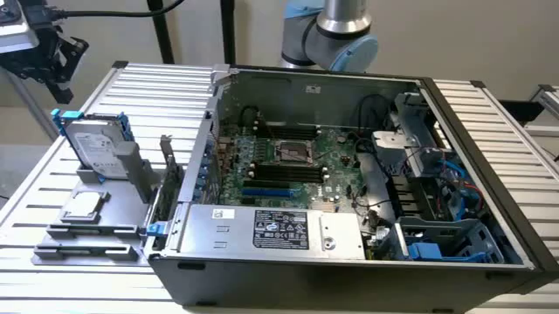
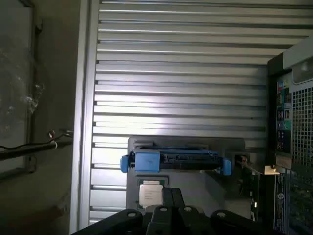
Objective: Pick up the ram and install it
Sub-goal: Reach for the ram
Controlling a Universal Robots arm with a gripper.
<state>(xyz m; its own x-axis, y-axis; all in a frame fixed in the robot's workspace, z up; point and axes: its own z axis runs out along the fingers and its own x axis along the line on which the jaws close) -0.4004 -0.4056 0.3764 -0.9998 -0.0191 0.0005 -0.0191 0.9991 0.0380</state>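
Hand (image 2: 171, 192), pinched fully closed on nothing, hangs above the counter (image 1: 148, 85) over the grey parts holder (image 1: 52, 252) beside the open computer case (image 1: 349, 278); the ram presumably lies below among those parts, though I cannot pick it out.

Black two-finger gripper (image 2: 171, 192) aloft, empty.
Jaws pressed together, nothing between; hangs high at exterior view's left, well apart from silver-and-blue arm joint (image 1: 336, 36).
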